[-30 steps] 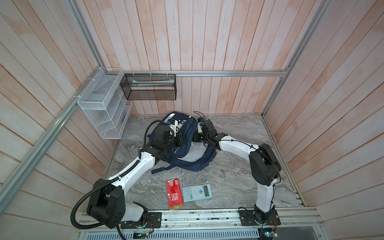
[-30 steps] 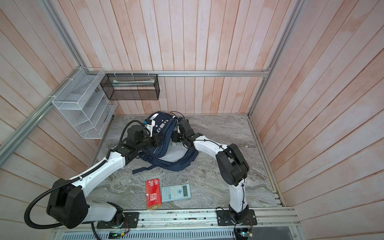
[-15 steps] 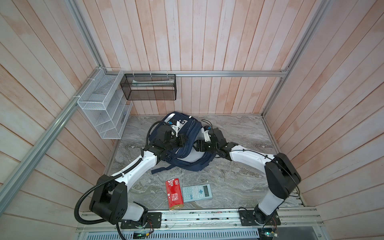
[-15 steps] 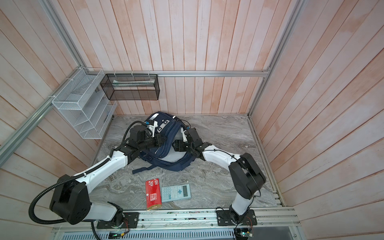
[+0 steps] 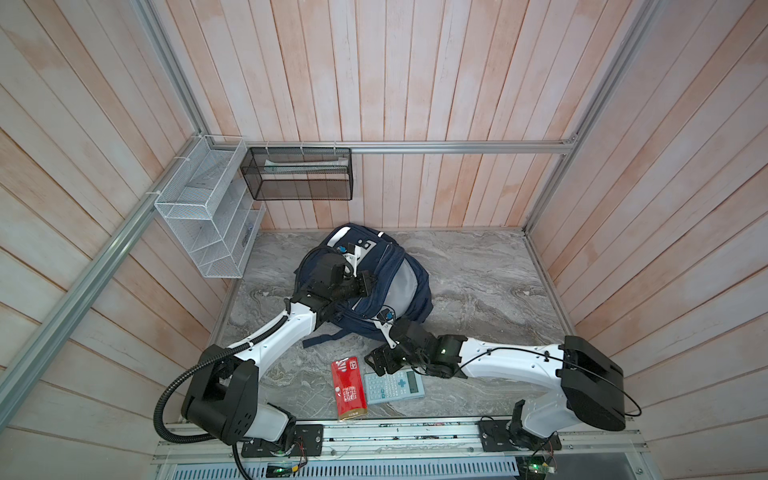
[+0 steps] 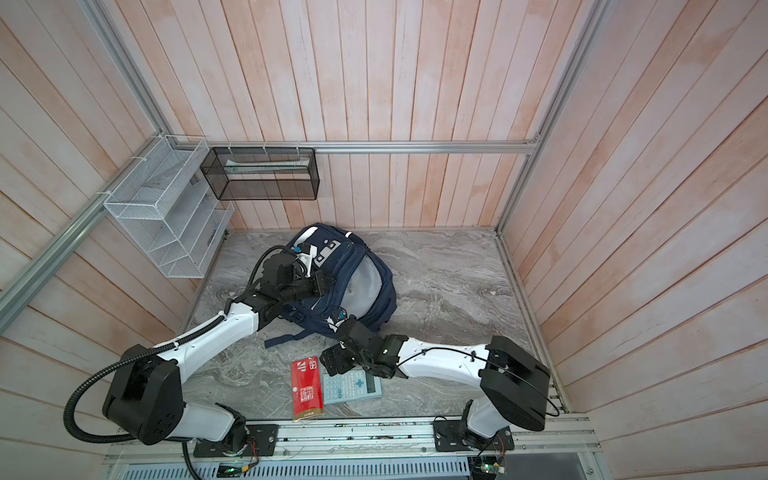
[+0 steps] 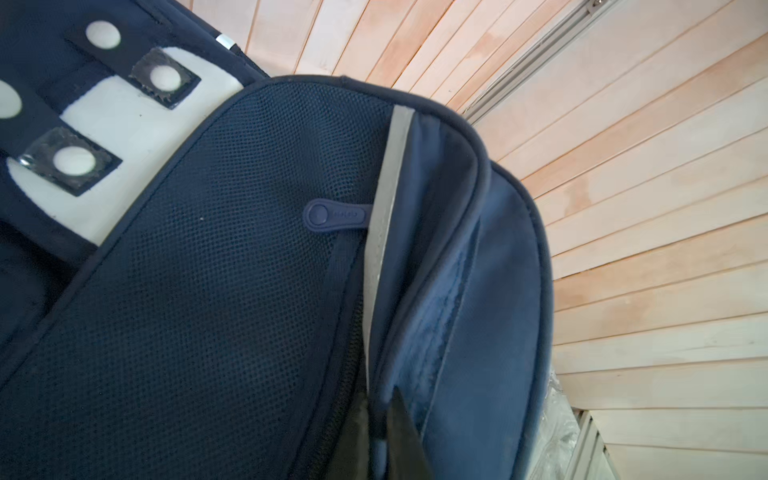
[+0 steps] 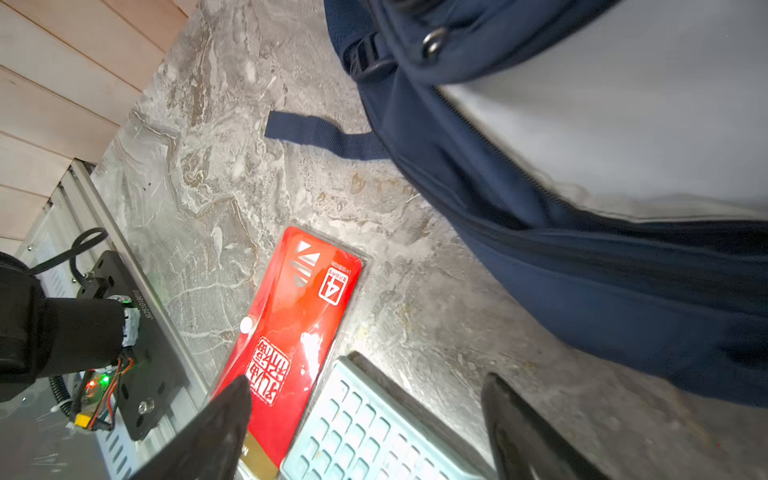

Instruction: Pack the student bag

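The navy student bag [image 5: 405, 286] [image 6: 370, 291] lies at the back middle of the stone table, its main compartment gaping with pale lining showing. My left gripper [image 5: 368, 286] [image 6: 330, 282] is at the opening's left rim. The left wrist view shows the gripper [image 7: 380, 407] shut on the bag's piped edge beside the grey stripe of the bag [image 7: 208, 291]. My right gripper [image 5: 376, 363] [image 6: 330, 361] [image 8: 368, 384] hangs open and empty just above the light-blue calculator [image 5: 395, 386] [image 8: 374, 436]. Beside the calculator lies a red packet [image 5: 349, 388] [image 8: 299, 324].
A white wire rack [image 5: 208, 216] and a black mesh basket [image 5: 299, 174] hang on the back-left walls. A loose bag strap [image 5: 328, 338] trails toward the front. The arms' metal mounting rail [image 5: 374, 432] runs along the front edge, just in front of the packet's end.
My right gripper has left the bag's right side, swung to the front over the calculator and opened wider. The left gripper has stayed on the bag's rim.
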Controlling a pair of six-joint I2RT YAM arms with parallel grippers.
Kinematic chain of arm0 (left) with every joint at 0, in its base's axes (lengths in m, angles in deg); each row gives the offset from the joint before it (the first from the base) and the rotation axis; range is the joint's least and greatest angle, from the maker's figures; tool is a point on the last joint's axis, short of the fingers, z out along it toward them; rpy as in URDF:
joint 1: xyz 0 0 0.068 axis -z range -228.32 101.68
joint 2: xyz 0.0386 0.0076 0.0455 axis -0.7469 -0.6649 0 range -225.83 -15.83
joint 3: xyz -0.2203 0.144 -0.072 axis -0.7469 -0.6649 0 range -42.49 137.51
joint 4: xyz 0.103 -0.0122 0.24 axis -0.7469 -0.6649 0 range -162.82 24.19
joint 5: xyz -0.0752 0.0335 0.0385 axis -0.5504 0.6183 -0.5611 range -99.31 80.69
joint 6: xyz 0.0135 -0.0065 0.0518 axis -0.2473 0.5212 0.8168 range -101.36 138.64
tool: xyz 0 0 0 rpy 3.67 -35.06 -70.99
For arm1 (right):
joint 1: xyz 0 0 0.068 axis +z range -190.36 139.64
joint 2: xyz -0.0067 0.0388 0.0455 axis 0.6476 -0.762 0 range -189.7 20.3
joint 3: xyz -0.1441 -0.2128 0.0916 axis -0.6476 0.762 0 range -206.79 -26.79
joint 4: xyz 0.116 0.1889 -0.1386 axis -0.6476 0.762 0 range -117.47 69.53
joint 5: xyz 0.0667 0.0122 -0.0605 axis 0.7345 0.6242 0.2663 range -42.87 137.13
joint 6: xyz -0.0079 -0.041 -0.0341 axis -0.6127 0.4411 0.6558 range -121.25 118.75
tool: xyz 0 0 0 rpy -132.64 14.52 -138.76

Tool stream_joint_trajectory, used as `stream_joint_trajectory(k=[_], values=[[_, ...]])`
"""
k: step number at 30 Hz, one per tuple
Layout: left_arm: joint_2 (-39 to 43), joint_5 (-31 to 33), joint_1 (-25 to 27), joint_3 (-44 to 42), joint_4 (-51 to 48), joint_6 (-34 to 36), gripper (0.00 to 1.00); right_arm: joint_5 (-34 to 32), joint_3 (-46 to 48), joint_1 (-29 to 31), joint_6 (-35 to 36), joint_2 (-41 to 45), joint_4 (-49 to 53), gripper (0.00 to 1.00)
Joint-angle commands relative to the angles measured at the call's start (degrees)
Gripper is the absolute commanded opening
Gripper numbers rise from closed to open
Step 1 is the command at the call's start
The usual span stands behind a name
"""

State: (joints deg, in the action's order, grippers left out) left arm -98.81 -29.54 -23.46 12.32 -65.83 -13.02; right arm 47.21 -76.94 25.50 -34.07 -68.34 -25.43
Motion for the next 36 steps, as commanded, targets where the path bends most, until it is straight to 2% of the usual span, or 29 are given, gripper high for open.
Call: stream_joint_trajectory(k=[1,3,4,6,7,8,10,12,14,19,22,26,30,32,36], values=[[0.36,4.65,-0.54,-2.53,-3.51,-0.45,0.21,1.51,-1.62,0.93,-2.15,-4.29,-4.3,0.84],[1.78,4.53,-0.52,-3.86,-4.7,-0.38,0.42,3.84,-1.7,1.03,-3.11,-6.42,-6.67,0.81],[2.78,4.34,-0.52,-4.59,-5.07,-0.55,0.47,4.45,-1.68,1.05,-3.59,-7.17,-7.55,0.79],[6.28,5.24,-0.58,-6.31,-6.64,-1.46,0.65,5.85,-1.79,0.93,-3.58,-8.86,-9.04,0.77],[8.11,6.54,-0.62,-6.61,-8.45,-1.79,0.7,6.5,-2.02,0.94,-3.5,-9.55,-9.48,0.76],[10.25,8.6,-0.6,-6.8,-11.2,-2.08,0.81,7.37,-2.4,0.94,-3.32,-10.21,-9.73,0.76],[14.25,12.35,-0.82,-7.44,-17.02,-2.5,0.91,8.62,-2.64,0.87,-3.46,-11.29,-10.47,0.74],[18.96,14.97,-1.21,-9.0,-23.23,-3.59,0.93,10.08,-2.67,0.51,-4.18,-12.16,-10.96,0.7],[22.56,15.98,-1.22,-11.18,-28.8,-4.94,0.93,10.59,-2.53,0.05,-5.24,-12.61,-10.58,0.67],[28.58,14.91,0.34,-18.38,-37.81,-10.91,0.68,9.53,-5.03,-0.62,-6.36,-13.9,-4.01,0.59],[28.49,21.42,7.17,-21.07,-41.1,-16.6,0.61,10.73,-5.04,-1.11,-6.36,-14.97,-4.66,0.56],[25.97,25.38,13.74,-21.67,-44.27,-22.38,0.54,13.24,-4.07,-2.16,-6.99,-14.72,-6.57,0.56],[26.08,24.13,17.55,-24.53,-43.88,-27.13,0.5,14.71,-4.6,-2.52,-6.21,-15.37,-6.52,0.56],[27.08,21.9,18.48,-27.72,-40.81,-29.43,0.37,16.29,-4.26,-2.64,-6.53,-15.85,-7.42,0.56],[26.78,19.88,19.5,-32.19,-37.62,-31.84,0.24,17.76,-3.79,-3.04,-7.26,-16.65,-8.09,0.54]])
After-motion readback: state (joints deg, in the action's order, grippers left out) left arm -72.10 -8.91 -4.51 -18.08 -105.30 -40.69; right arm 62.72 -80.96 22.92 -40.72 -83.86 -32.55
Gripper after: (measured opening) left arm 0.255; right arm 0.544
